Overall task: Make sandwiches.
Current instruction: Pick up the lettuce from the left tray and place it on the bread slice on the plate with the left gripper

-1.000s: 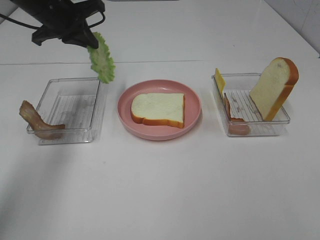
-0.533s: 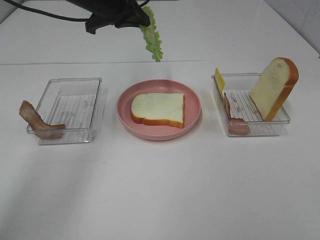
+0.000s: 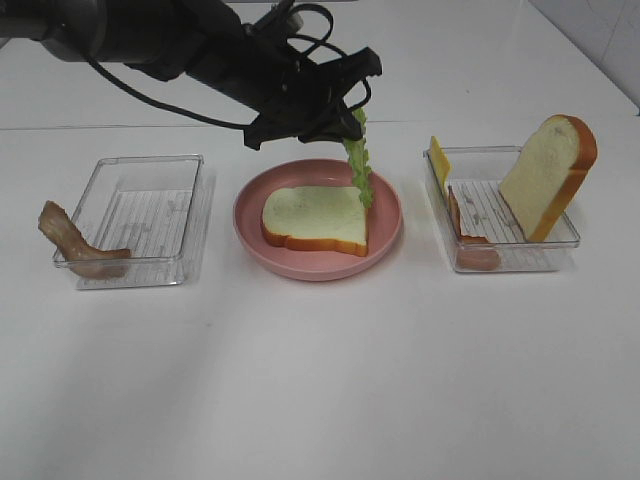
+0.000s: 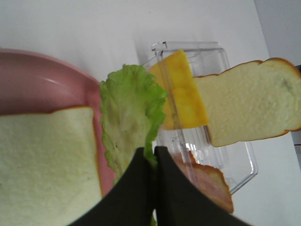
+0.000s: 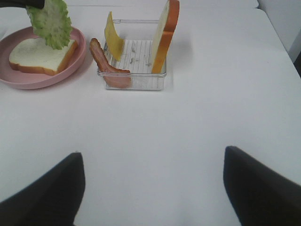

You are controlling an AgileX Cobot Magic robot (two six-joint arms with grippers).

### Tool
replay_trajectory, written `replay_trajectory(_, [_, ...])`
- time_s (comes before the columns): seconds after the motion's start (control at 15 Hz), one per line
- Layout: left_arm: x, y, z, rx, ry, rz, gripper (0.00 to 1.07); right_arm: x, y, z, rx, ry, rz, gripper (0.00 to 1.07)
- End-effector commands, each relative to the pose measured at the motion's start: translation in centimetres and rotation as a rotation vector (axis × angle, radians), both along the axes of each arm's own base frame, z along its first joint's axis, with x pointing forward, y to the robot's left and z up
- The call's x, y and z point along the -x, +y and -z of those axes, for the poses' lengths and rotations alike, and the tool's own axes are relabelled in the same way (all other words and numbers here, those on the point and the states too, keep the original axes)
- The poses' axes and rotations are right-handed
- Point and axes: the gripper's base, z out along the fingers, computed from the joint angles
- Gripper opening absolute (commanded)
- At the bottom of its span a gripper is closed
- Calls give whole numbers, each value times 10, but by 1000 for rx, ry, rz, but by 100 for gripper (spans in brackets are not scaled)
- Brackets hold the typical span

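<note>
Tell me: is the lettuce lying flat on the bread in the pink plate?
No, the lettuce hangs upright from the left gripper over the bread slice, not laid down.

Setting: we read this as a robot lab test bench.

Evidence noted:
- A plain white worktop (image 3: 320, 380), with a black, cabled arm (image 3: 150, 40) reaching over it from the left.
- Props are laid out in a neat row, with a clear tray (image 3: 150, 215) on each side of a pink plate (image 3: 250, 215).
- The food looks like toys: bread (image 3: 315, 218), lettuce (image 3: 358, 170), bacon (image 3: 70, 240), and a stiff cheese (image 3: 438, 160) square standing on edge.
- The lighting is flat and even, and we see white surroundings on every side.
- We have views from cameras riding on the arms' wrists.
</note>
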Motion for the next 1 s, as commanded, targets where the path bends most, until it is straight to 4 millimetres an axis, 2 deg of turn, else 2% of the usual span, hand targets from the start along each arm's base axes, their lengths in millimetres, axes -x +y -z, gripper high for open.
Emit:
replay_trajectory(0.07, [1, -3, 16, -45, 12, 30, 0, 1, 0, 0, 5, -23, 4, 76])
replay_trajectory(0.33, [2, 2, 23, -175, -43, 105, 0, 1, 0, 0, 5, -23, 4, 76])
replay_trajectory(0.53, [3, 4, 24, -205, -38, 130, 2, 1, 0, 0, 5, -23, 4, 76])
replay_trajectory(0.73, [-2, 16, 23, -191, 9, 93, 24, 1, 0, 0, 5, -23, 4, 76])
replay_trajectory(0.8, [-5, 25, 23, -185, 37, 72, 40, 1, 0, 0, 5, -23, 4, 76])
replay_trajectory(0.87, [-7, 31, 24, -185, 54, 65, 49, 1, 0, 0, 5, -23, 4, 76])
replay_trajectory(1.0, [-8, 34, 24, -190, 62, 68, 54, 1, 0, 0, 5, -23, 4, 76])
